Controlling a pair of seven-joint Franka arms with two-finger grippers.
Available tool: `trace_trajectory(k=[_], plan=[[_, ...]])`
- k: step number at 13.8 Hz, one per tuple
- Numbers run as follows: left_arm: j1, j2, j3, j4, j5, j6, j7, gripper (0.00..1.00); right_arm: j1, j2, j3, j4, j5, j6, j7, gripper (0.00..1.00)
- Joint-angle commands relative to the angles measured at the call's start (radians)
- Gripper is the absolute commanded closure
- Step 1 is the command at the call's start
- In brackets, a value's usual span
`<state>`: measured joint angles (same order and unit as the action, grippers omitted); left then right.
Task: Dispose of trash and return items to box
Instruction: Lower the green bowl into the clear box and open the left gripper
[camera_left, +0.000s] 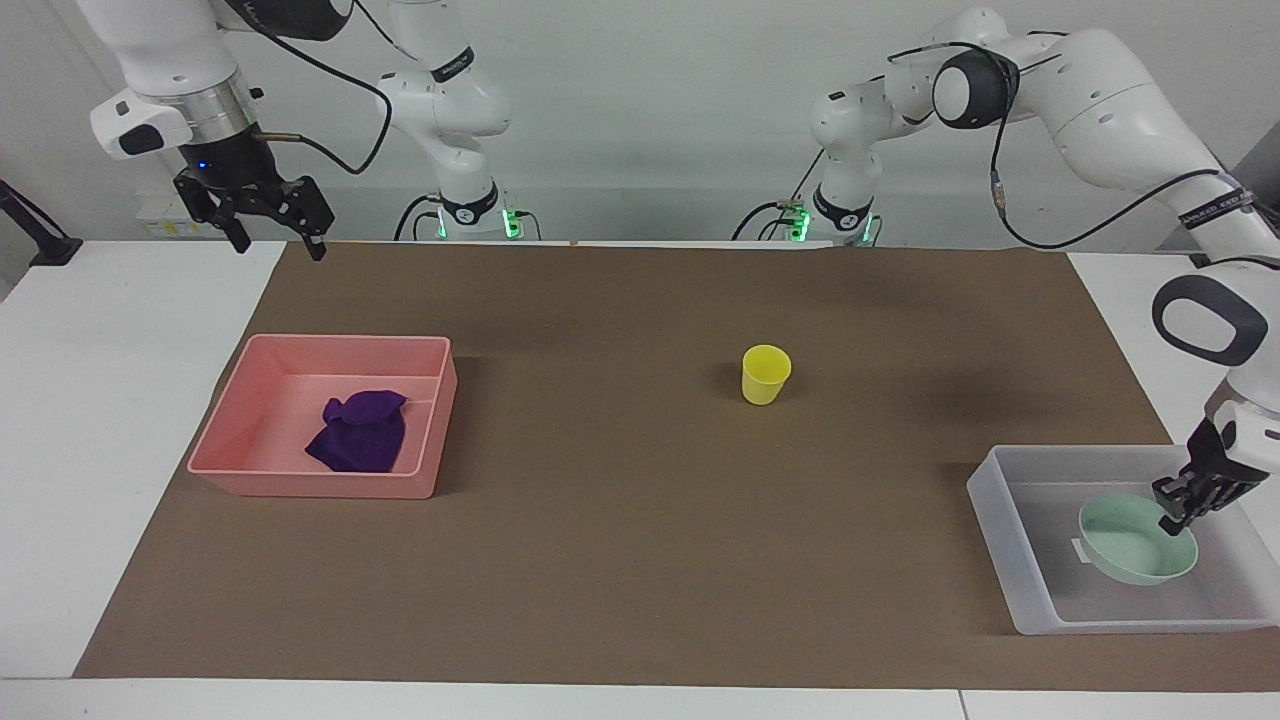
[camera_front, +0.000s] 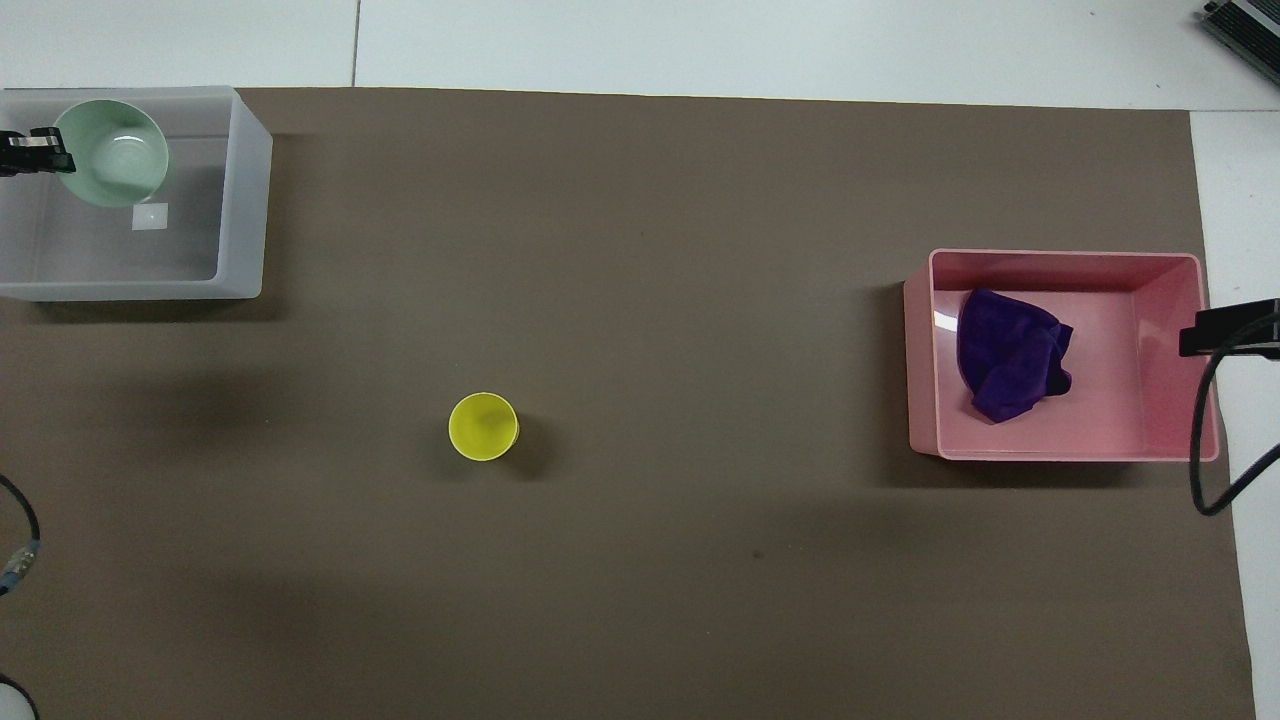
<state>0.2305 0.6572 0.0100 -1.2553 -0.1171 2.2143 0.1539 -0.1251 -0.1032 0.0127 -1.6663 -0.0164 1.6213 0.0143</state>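
Facing view shows the bench (camera_left: 640, 560) under a brown mat, with the pink tray (camera_left: 300, 480) toward the right arm's end and the box (camera_left: 1010, 560), a translucent white tray, toward the left arm's end. The purple cloth (camera_left: 360, 432) lies inside the pink tray, so I judge the trash part as done. The mint-green bowl (camera_left: 1135, 545) sits low in the box, tilted a little, and the left claw (camera_left: 1180, 510) is pinched shut on its rim at the side away from the pink tray; it is not released. The right claw (camera_left: 270, 225) hangs with fingers spread wide and empty, high over the bench edge near the pink tray, and this arm waits. The yellow cup (camera_left: 766, 374) stands upright alone on the mat, about in the middle between the two trays, nearer to the robots than the box. I think the cup is light, stiff and smooth, so it can tip or slip easily; a good hold is on the rim, one finger inside and one outside, or across the body near the top.
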Motion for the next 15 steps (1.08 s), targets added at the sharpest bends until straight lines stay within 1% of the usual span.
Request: trace_trajectory(k=[1,2,3,4,5,6,9,11,12,13,15], plan=[[0.021,0.024,-0.007,0.030,-0.035,-0.002,-0.002,1.00,-0.005,0.002,0.007,0.004,0.007,-0.021,0.016,0.00],[0.020,0.021,-0.007,0.008,-0.042,0.007,-0.002,1.00,0.005,0.003,-0.002,0.004,0.007,-0.021,0.012,0.00],[0.016,0.021,-0.005,-0.004,-0.042,0.025,-0.002,1.00,0.051,0.005,-0.022,0.014,-0.005,-0.027,0.015,0.00],[0.013,0.018,-0.005,-0.025,-0.045,0.069,-0.002,1.00,0.074,0.011,-0.046,0.022,-0.004,-0.032,0.016,0.00],[0.016,0.007,-0.005,-0.071,-0.044,0.088,-0.002,1.00,0.076,0.014,-0.049,0.022,0.004,-0.032,0.018,0.00],[0.016,-0.008,-0.005,-0.096,-0.044,0.093,-0.002,1.00,0.085,0.014,-0.054,0.022,0.007,-0.032,0.019,0.00],[0.012,-0.030,0.001,-0.165,-0.042,0.126,-0.004,1.00,0.090,0.016,-0.063,0.022,-0.002,-0.026,0.019,0.00],[0.018,-0.044,-0.001,-0.190,-0.041,0.130,-0.002,1.00,0.105,0.022,-0.065,0.025,-0.005,-0.023,0.018,0.00],[0.021,-0.047,-0.001,-0.196,-0.041,0.122,-0.002,1.00,0.131,0.036,-0.085,0.042,-0.010,-0.030,0.018,0.00],[0.023,-0.056,0.001,-0.222,-0.041,0.131,-0.002,1.00,0.131,0.055,-0.103,0.075,-0.019,-0.035,0.016,0.00],[0.023,-0.070,-0.001,-0.257,-0.041,0.153,0.001,1.00,0.101,0.051,-0.076,0.068,-0.008,-0.035,0.018,0.00]])
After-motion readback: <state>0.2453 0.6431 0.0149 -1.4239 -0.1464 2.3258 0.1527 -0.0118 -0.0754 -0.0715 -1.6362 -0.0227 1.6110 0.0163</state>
